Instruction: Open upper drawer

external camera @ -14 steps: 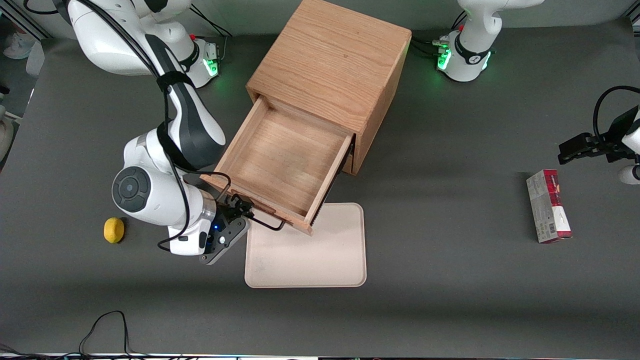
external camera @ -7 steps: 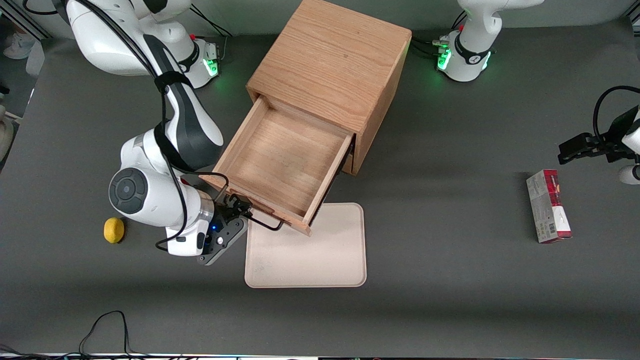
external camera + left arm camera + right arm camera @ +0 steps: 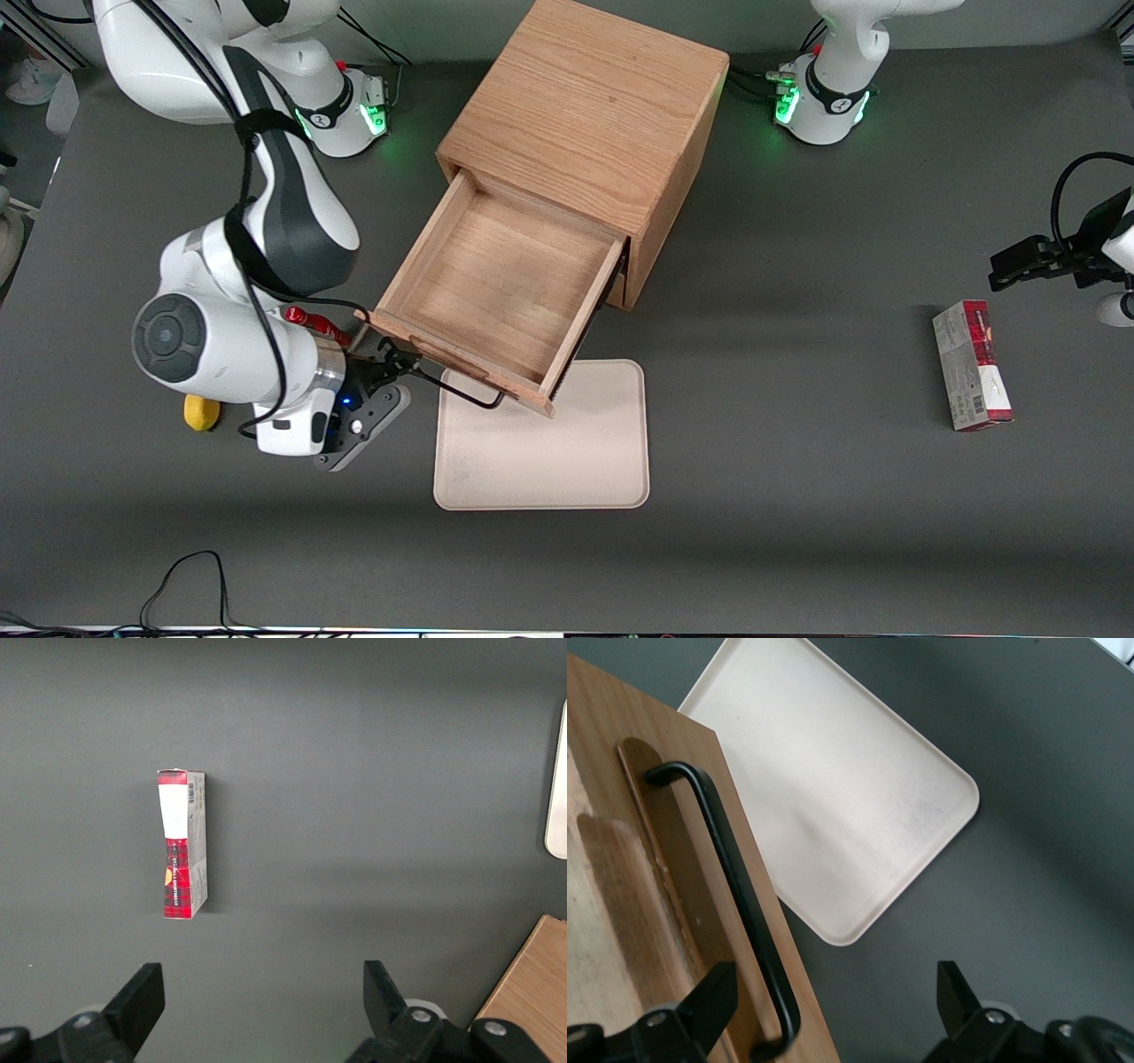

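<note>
The upper drawer (image 3: pixel 500 288) of the light oak cabinet (image 3: pixel 589 111) stands pulled far out, its inside bare. Its thin black wire handle (image 3: pixel 461 390) runs along the drawer front and also shows in the right wrist view (image 3: pixel 735 895). My right gripper (image 3: pixel 390 361) is open beside the handle's end toward the working arm's end of the table, holding nothing. In the right wrist view the gripper (image 3: pixel 833 997) has its fingers spread wide, one finger (image 3: pixel 713 992) over the drawer front, the other over the dark table. The lower drawer is hidden under the upper one.
A cream tray (image 3: pixel 542 439) lies on the table in front of the drawer, partly under its front; it also shows in the right wrist view (image 3: pixel 850 806). A yellow lemon (image 3: pixel 199 412) peeks out by the right arm. A red and white box (image 3: pixel 972 365) lies toward the parked arm's end.
My right gripper has drawn a little up and away from the handle toward the working arm's end of the table. The arm now covers part of the lemon. The drawer stays open.
</note>
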Robot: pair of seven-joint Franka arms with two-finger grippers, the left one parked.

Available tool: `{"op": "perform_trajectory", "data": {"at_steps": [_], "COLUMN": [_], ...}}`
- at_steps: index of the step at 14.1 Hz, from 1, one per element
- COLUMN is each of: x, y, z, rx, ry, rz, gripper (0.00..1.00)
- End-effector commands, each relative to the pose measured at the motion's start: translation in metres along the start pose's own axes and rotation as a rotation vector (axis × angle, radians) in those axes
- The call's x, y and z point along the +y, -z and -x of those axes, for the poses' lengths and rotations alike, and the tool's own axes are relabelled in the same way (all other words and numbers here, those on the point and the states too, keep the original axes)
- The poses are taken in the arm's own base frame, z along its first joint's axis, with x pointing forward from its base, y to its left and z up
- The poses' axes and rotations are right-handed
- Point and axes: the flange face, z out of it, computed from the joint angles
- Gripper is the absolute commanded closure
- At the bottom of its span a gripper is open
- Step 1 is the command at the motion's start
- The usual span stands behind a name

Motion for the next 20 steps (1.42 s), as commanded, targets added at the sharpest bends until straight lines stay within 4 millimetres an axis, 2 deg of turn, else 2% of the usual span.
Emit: {"op": "perform_trajectory", "data": {"at_steps": [1, 2, 3, 5, 7, 11, 12, 15, 17, 19, 20], "x": [0.011, 0.010, 0.007, 0.013, 0.009, 0.025, 0.023, 0.004, 0.015, 0.016, 0.026], "y": [0.028, 0.038, 0.040, 0.055, 0.069, 0.095, 0.100, 0.112, 0.118, 0.130, 0.139], "z": [0.013, 0.020, 0.029, 0.051, 0.074, 0.158, 0.170, 0.188, 0.199, 0.201, 0.211], "rx": [0.023, 0.021, -0.005, -0.010, -0.020, -0.009, -0.008, -0.050, -0.065, -0.075, -0.067], "ry": [0.015, 0.058, 0.091, 0.068, 0.045, -0.064, -0.106, -0.327, -0.393, -0.437, -0.478], "rz": [-0.028, -0.025, -0.039, -0.024, -0.016, -0.005, -0.002, 0.087, 0.079, 0.078, 0.071], "gripper": [0.00, 0.00, 0.00, 0.00, 0.00, 0.00, 0.00, 0.00, 0.00, 0.00, 0.00]}}
